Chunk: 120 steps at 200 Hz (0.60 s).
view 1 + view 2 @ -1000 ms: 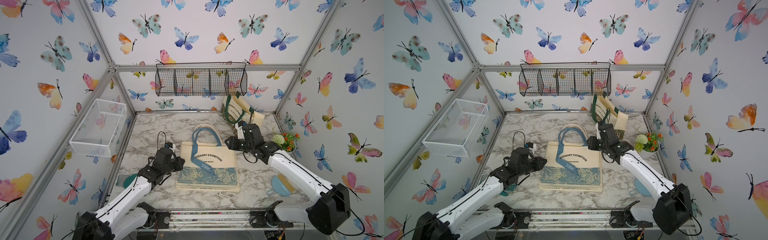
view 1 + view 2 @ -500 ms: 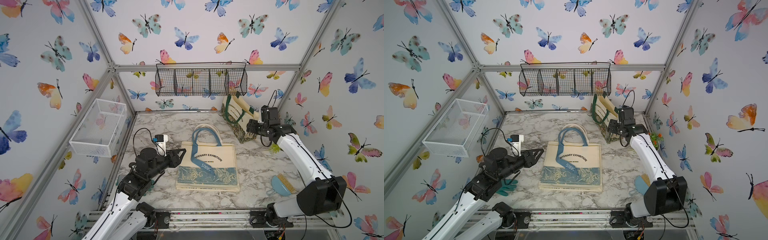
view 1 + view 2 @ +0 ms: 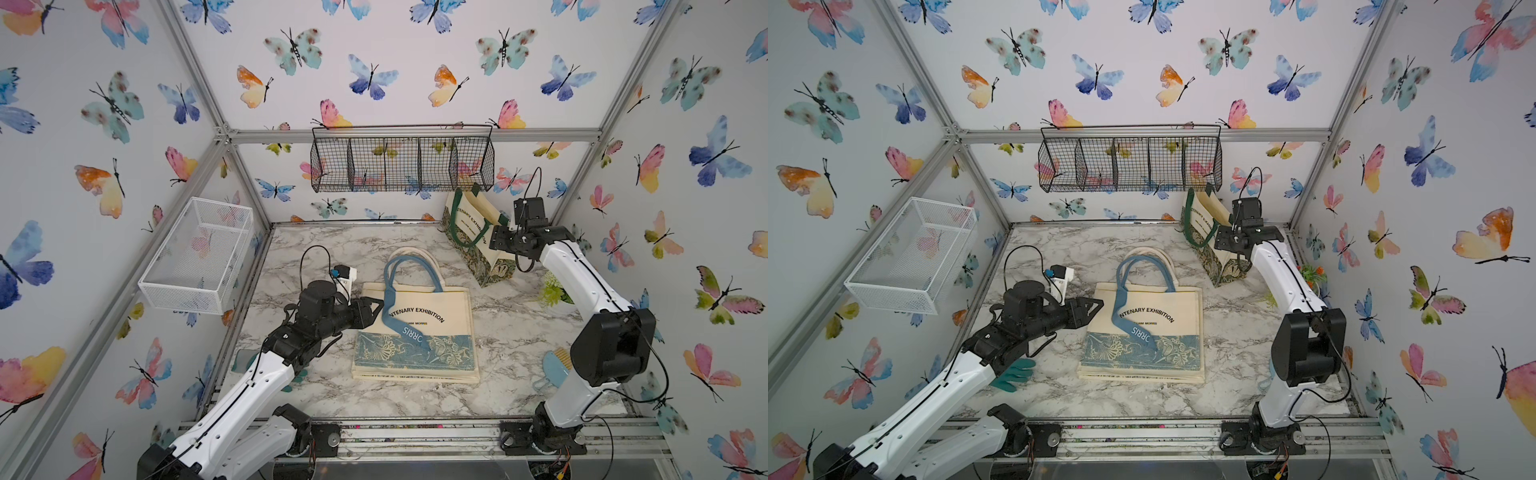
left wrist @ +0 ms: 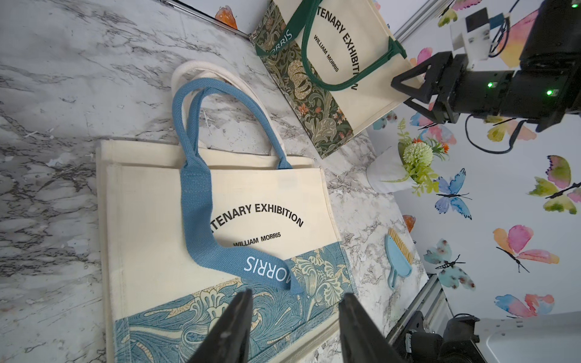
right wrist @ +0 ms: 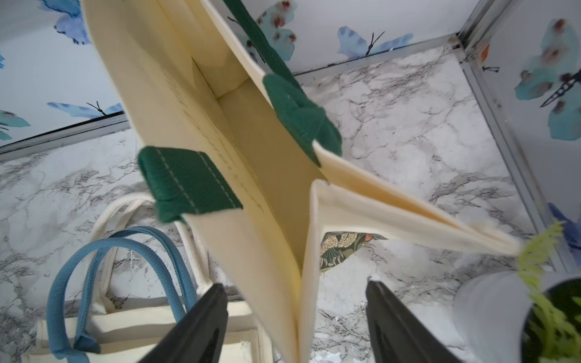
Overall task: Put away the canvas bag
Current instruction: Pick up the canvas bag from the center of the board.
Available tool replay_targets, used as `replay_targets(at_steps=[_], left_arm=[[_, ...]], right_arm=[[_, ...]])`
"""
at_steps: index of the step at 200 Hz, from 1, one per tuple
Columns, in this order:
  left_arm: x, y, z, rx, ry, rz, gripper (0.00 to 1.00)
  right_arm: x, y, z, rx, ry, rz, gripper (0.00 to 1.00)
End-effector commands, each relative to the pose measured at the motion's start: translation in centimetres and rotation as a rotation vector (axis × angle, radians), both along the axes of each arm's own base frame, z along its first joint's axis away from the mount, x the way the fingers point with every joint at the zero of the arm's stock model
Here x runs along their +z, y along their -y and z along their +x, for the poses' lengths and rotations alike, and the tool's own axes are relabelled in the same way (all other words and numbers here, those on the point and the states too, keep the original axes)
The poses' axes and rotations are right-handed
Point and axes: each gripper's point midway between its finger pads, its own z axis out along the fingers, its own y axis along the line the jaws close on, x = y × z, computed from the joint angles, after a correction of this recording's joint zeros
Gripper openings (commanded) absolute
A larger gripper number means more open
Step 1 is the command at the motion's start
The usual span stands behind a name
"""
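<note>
Canvas bag point(image 3: 453, 307) lies flat beside left gripper point(image 3: 377, 308).

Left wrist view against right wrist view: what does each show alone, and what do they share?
Only the left wrist view shows the blue brush and the lettering on the blue-handled bag. Only the right wrist view looks down into the open mouth of the green-handled bag. Both show the two bags' handles and the potted plant.

Both top views look down over the desk point(image 3: 415, 399) from its front edge; wrist views sit close above it.
</note>
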Motion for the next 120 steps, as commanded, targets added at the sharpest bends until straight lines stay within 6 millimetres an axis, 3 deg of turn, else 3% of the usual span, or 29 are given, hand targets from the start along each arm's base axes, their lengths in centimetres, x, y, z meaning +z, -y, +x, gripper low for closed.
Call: replay_targets(at_steps=[1,16,26,31,64,120], left_arm=[[2.2,0.4,0.5,-0.029,0.072,-0.022,0.49],[2.0,0.1,0.4,-0.026,0.069,-0.005,0.49],[2.0,-0.2,0.4,-0.021,0.068,0.003,0.48],[1.9,-0.3,0.3,-0.019,0.065,0.007,0.48],[2.5,-1.3,0.0,-0.007,0.084,0.016,0.48],[2.8,-1.4,0.3,-0.015,0.074,0.009,0.46]], right_arm=[[0.2,-0.9,0.1,0.020,0.017,0.048,0.59],[0.2,-1.1,0.3,0.028,0.044,0.061,0.37],[0.4,-1.1,0.2,0.032,0.062,0.058,0.10],[0.7,-1.0,0.2,0.033,0.075,0.053,0.02],[2.6,-0.9,-0.9,0.056,0.126,0.049,0.02],[7.7,-1.5,-4.6,0.101,0.171,0.120,0.01]])
